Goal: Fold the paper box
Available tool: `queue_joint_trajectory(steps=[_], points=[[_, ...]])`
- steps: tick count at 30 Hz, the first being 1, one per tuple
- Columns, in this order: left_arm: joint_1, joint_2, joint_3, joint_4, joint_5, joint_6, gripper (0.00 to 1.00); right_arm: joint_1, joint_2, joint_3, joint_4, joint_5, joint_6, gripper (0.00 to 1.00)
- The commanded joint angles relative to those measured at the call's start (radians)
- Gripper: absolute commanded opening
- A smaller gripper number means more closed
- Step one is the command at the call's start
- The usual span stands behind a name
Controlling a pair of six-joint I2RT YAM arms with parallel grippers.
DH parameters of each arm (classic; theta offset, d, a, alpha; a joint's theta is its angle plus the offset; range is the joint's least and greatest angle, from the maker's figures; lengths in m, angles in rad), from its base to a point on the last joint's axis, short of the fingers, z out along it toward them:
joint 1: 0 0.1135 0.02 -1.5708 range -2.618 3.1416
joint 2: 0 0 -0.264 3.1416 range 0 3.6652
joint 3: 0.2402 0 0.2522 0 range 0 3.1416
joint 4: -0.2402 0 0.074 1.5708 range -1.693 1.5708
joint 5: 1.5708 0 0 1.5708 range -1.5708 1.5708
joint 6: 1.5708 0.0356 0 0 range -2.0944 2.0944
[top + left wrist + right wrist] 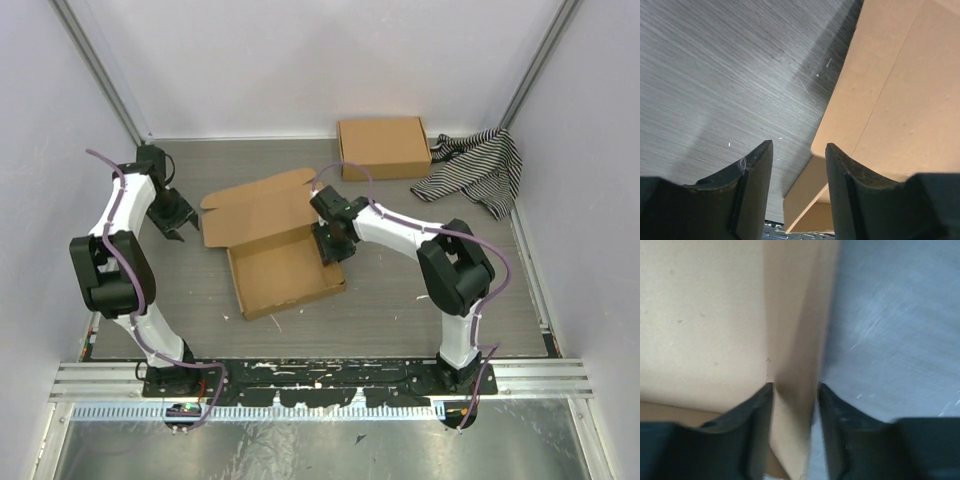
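The paper box [285, 262] lies open on the table [400, 310]. Its right wall stands between the right gripper's [795, 386] parted fingers, and whether they pinch it cannot be told. The left gripper [799, 145] gapes empty just beside its left flap.

Closed brown box [384, 147], striped cloth [478, 170] beside it, grey table [400, 320]

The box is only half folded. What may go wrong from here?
The right pincer straddles the side wall of the paper box; a hard squeeze or pull may crease it or drag the tray. The left pincer is open beside the lid flap, so it may push it aside.
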Motion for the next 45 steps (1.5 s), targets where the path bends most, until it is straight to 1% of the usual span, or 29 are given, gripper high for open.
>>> queue_joint_trajectory(steps=[1, 2, 4, 8, 9, 11, 14, 17, 20, 28, 31, 35, 37, 38, 39, 41, 43, 44, 45], points=[[0.0, 0.061, 0.056, -0.006, 0.019, 0.029, 0.55, 0.039, -0.123, -0.022, -0.061, -0.01, 0.074, 0.54], [0.001, 0.071, 0.052, -0.008, 0.019, 0.034, 0.57, 0.038, -0.144, -0.015, -0.067, -0.041, 0.072, 0.59], [0.005, 0.076, 0.026, 0.002, 0.033, 0.039, 0.62, 0.036, -0.174, 0.03, -0.099, -0.068, 0.052, 0.66], [0.019, 0.049, -0.063, 0.083, 0.1, 0.032, 0.69, -0.019, -0.179, 0.158, -0.156, -0.115, -0.01, 0.71], [0.02, 0.045, -0.074, 0.094, 0.113, 0.029, 0.71, -0.045, -0.171, 0.19, -0.157, -0.142, -0.025, 0.72], [0.02, 0.056, -0.081, 0.124, 0.146, 0.025, 0.73, -0.137, -0.13, 0.254, -0.149, -0.202, -0.05, 0.74], [0.021, 0.105, -0.054, 0.13, 0.177, 0.02, 0.74, -0.256, -0.034, 0.36, -0.113, -0.305, -0.053, 0.75], [0.02, 0.147, -0.026, 0.151, 0.203, 0.011, 0.74, -0.319, 0.107, 0.479, -0.087, -0.37, -0.054, 0.75], [0.02, 0.174, -0.008, 0.173, 0.217, 0.001, 0.73, -0.329, 0.195, 0.545, -0.056, -0.407, -0.059, 0.75], [0.016, 0.234, 0.02, 0.223, 0.247, -0.01, 0.69, -0.327, 0.296, 0.521, 0.096, -0.538, -0.009, 0.72], [0.0, 0.257, 0.041, 0.239, 0.266, -0.011, 0.67, -0.326, 0.333, 0.547, 0.088, -0.572, -0.006, 0.69], [-0.03, 0.294, 0.09, 0.22, 0.268, -0.001, 0.62, -0.321, 0.349, 0.556, 0.078, -0.601, -0.004, 0.64], [-0.038, 0.299, 0.107, 0.21, 0.251, 0.008, 0.59, -0.317, 0.341, 0.546, 0.062, -0.584, -0.005, 0.64], [-0.039, 0.293, 0.107, 0.21, 0.243, 0.01, 0.55, -0.317, 0.329, 0.53, 0.057, -0.565, -0.007, 0.65], [-0.039, 0.288, 0.107, 0.21, 0.234, 0.011, 0.49, -0.315, 0.31, 0.504, 0.056, -0.544, -0.012, 0.66], [-0.039, 0.281, 0.111, 0.209, 0.224, 0.02, 0.31, -0.311, 0.263, 0.44, 0.06, -0.496, -0.024, 0.66], [-0.039, 0.278, 0.119, 0.209, 0.226, 0.029, 0.15, -0.308, 0.22, 0.38, 0.063, -0.469, -0.037, 0.66], [-0.04, 0.276, 0.124, 0.209, 0.231, 0.032, 0.08, -0.306, 0.2, 0.35, 0.062, -0.458, -0.042, 0.66], [-0.042, 0.274, 0.128, 0.21, 0.234, 0.035, 0.04, -0.304, 0.174, 0.326, 0.06, -0.438, -0.047, 0.66]])
